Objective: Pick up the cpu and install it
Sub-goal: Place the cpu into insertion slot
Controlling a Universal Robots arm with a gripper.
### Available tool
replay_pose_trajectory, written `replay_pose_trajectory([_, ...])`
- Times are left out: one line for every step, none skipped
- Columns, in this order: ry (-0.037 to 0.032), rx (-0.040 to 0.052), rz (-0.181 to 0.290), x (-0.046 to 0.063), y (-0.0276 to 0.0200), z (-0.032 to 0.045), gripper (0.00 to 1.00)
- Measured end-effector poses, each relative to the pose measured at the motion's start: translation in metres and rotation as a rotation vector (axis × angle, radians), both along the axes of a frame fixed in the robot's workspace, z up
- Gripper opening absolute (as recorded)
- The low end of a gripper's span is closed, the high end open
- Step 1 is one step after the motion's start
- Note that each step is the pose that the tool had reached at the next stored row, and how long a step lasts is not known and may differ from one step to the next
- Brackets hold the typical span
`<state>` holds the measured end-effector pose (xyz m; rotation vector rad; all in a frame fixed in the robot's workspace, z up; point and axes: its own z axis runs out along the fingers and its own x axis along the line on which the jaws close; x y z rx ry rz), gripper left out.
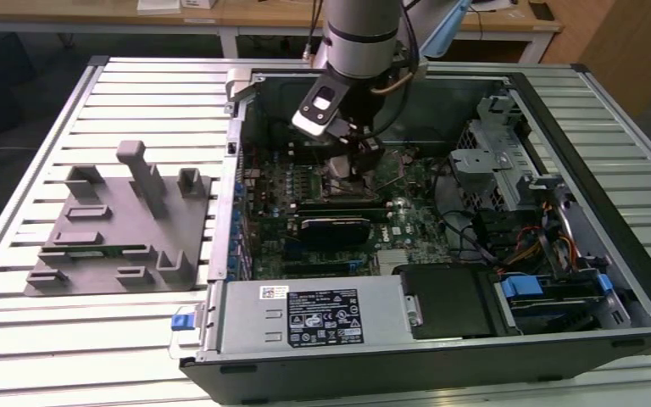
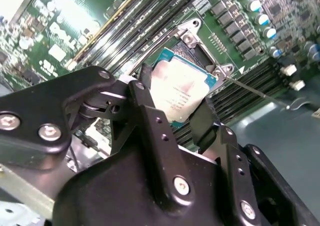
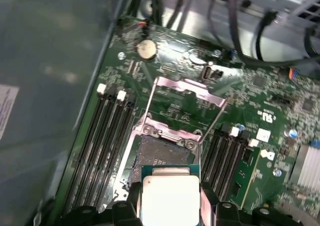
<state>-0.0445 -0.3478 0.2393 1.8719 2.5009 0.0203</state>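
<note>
One cpu (image 2: 182, 89): gripped by the jaws, over the open socket (image 3: 162, 153).
Jaws: closed on the cpu, upper centre of the exterior view.

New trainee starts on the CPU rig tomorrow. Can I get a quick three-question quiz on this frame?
1. True or false: the gripper is empty.
2. The cpu is over: A) the socket B) the tray C) the drive cage
3. Fill in: the socket's load plate is swung ____ (open/closed).

Key:
1. False. The gripper holds the cpu between its fingers.
2. A
3. open
</note>
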Motion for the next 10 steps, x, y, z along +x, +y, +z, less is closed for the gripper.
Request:
replay_pose_trajectory([0.0,0.0,-0.019,0.0,0.0,-0.0002,0.54])
replay_pose_trajectory([0.0,0.0,-0.037,0.0,0.0,-0.0003,0.54])
replay_pose_trajectory([0.0,-0.0001,-0.055,0.0,0.0,-0.0005,0.54])
replay_pose_trajectory([0.0,-0.0001,-0.073,0.0,0.0,-0.0006,0.54])
replay_pose_trajectory([0.0,-0.0001,-0.091,0.0,0.0,-0.0008,0.54])
replay_pose_trajectory([0.0,-0.0001,-0.109,0.0,0.0,-0.0009,0.54])
replay_pose_trajectory([0.0,-0.0002,-0.127,0.0,0.0,-0.0011,0.54])
replay_pose_trajectory([0.0,-0.0001,-0.147,0.0,0.0,-0.0013,0.54])
replay_pose_trajectory([0.0,-0.0002,-0.165,0.0,0.0,-0.0014,0.54])
replay_pose_trajectory([0.0,-0.0002,-0.183,0.0,0.0,-0.0016,0.54])
